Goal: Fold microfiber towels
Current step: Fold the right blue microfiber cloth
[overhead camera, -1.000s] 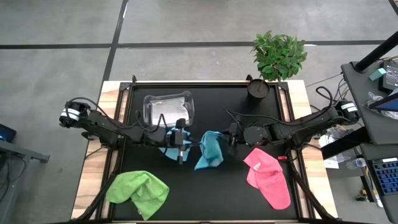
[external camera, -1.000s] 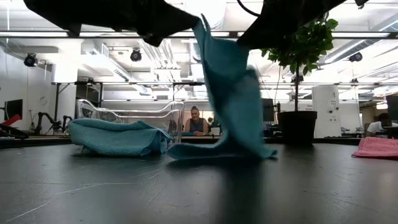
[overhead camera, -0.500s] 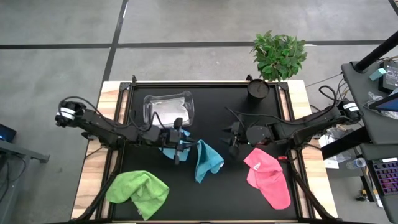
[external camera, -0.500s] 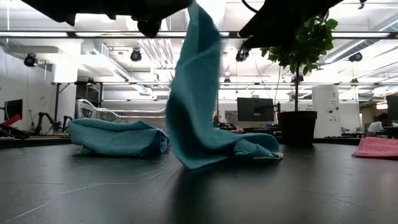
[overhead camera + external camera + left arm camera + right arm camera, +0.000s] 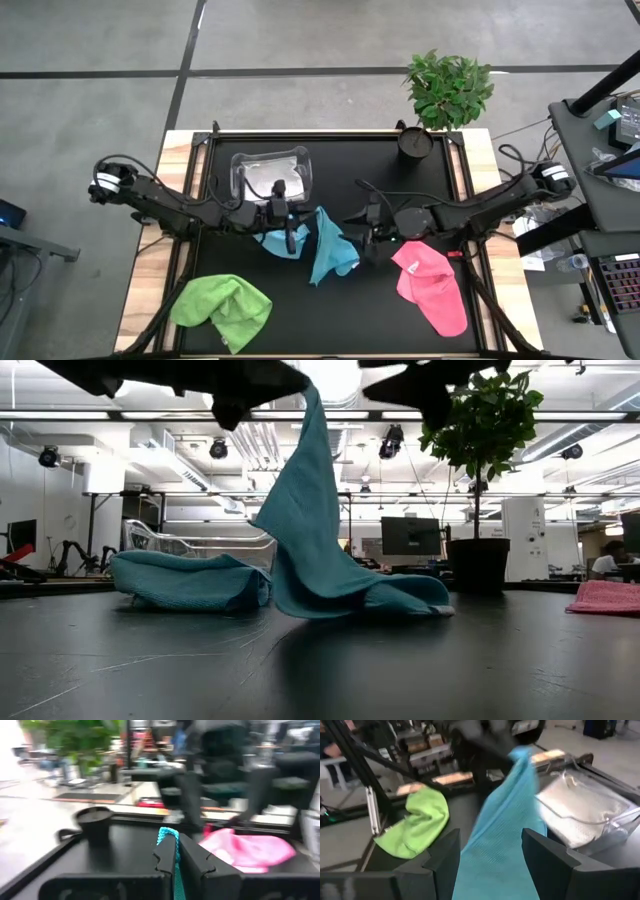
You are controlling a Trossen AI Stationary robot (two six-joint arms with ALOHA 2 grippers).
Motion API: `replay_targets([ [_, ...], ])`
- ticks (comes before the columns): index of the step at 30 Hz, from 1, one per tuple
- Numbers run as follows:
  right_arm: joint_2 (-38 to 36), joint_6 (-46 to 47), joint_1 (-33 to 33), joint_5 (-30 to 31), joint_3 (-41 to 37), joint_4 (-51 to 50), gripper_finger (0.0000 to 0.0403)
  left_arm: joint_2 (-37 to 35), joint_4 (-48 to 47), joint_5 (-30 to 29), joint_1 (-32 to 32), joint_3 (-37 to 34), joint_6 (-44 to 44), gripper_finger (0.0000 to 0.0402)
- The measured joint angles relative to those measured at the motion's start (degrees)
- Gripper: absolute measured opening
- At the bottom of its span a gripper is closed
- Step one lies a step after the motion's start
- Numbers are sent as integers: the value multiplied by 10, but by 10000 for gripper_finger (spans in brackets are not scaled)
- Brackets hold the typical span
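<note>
A clear plastic tub is set toward the worktop's far edge, left of centre, and a pale grey-white towel is seen lying inside it. A dark pot holding a leafy plant is placed at the far right corner.

The left arm is stretched in from the left edge, and its end effector is clamped on a corner of a blue towel, which is lifted into a peak (its lower folds are left resting on the worktop near the centre). A second blue towel is bunched just in front of the tub. The right arm is reached in from the right edge; its end effector is held with fingers parted, just beside the raised towel and gripping nothing.

A pink towel is laid toward the near right, a lime green towel at the near left corner.
</note>
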Motion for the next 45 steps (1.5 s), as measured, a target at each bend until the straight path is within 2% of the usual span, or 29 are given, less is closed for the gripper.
replay_targets([
  [2,21,4,-1,0,13,-8,201,0,0,-23,0,0,2,0],
  [6,65,2,-1,0,54,-32,201,0,0,-28,8,0,5,0],
  [11,132,-71,7,0,120,-126,201,0,1,-30,15,2,28,0],
  [18,248,-128,20,5,167,-131,201,0,2,-29,18,4,35,0],
  [21,301,-116,22,54,182,-131,201,0,1,-29,18,4,35,0],
  [26,370,-91,37,181,190,-69,201,0,1,-29,18,4,31,0],
  [31,397,-100,57,199,187,-24,201,0,1,-30,18,3,31,0],
  [35,422,-69,68,204,181,25,201,0,2,-31,18,3,33,0],
  [40,464,-47,74,305,182,90,201,-1,5,-31,22,3,33,0],
  [45,498,-89,73,323,187,172,201,-1,5,-31,22,3,32,0],
])
